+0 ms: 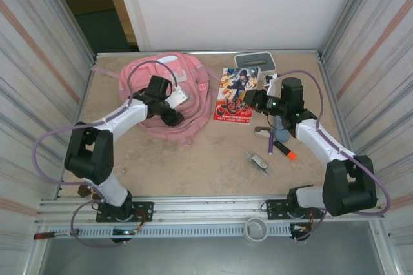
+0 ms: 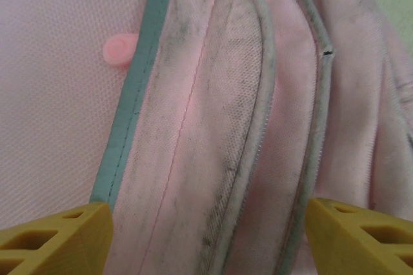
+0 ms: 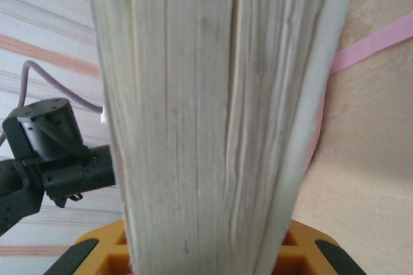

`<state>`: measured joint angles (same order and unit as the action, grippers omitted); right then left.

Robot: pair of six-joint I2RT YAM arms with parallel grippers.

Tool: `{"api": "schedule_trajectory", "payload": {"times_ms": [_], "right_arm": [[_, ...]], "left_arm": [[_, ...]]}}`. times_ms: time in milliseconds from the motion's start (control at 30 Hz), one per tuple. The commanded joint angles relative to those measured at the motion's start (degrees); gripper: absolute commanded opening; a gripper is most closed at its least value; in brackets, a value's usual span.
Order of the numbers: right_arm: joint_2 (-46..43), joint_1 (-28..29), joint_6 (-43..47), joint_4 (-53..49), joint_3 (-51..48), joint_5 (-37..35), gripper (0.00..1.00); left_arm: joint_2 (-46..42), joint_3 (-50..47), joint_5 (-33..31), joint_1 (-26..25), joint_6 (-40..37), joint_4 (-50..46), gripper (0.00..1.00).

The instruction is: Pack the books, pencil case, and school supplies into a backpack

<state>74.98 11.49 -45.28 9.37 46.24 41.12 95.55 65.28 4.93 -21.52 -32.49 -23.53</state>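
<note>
The pink backpack (image 1: pixel 169 97) lies at the back left of the table. My left gripper (image 1: pixel 169 115) hovers on it, open, its yellow fingers (image 2: pixel 58 236) wide apart over a grey-piped zip seam (image 2: pixel 258 126) with nothing between them. My right gripper (image 1: pixel 253 102) is shut on the right edge of the cartoon-cover book (image 1: pixel 235 93); its pale page edges (image 3: pixel 213 113) stand between the jaws. An orange-tipped marker (image 1: pixel 284 151), a clear packet (image 1: pixel 259 159) and a small beige piece (image 1: pixel 263 133) lie near the right arm. The brown book is out of view.
A white box with a grey slotted top (image 1: pixel 253 61) stands at the back, just behind the book. A blue-grey object (image 1: pixel 282 124) sits partly under my right arm. Pink straps (image 3: pixel 381 39) trail toward the book. Striped curtains close in both sides.
</note>
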Motion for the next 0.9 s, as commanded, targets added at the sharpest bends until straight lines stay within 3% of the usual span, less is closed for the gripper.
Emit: {"api": "schedule_trajectory", "payload": {"times_ms": [0, 167, 433, 600, 767, 867], "right_arm": [[-0.5, -0.5, 1.2, 3.4, 0.4, 1.3, 0.0], [-0.3, -0.4, 0.8, 4.3, -0.9, 1.4, 0.0], [-0.3, -0.1, 0.8, 3.3, -1.3, 0.7, 0.0], [-0.2, 3.5, -2.4, 1.3, -1.7, -5.9, 0.0], [1.6, 9.7, -10.8, 9.5, -4.1, -10.6, 0.0], [4.1, 14.0, -15.6, 16.0, -5.5, -14.5, 0.0]], "left_arm": [[2.0, 2.8, -3.2, -0.4, -2.3, -1.8, 0.77], [4.9, 5.0, -5.2, -1.1, -0.6, -1.9, 0.68], [6.8, 7.2, -4.1, -1.3, 1.8, -1.8, 0.36], [-0.9, 7.1, 9.3, 1.0, 11.2, 0.7, 0.18], [-10.7, 3.1, 20.4, 5.2, 24.5, 9.8, 0.04], [-15.0, 0.3, 25.3, 7.8, 32.3, 16.0, 0.0]]}}
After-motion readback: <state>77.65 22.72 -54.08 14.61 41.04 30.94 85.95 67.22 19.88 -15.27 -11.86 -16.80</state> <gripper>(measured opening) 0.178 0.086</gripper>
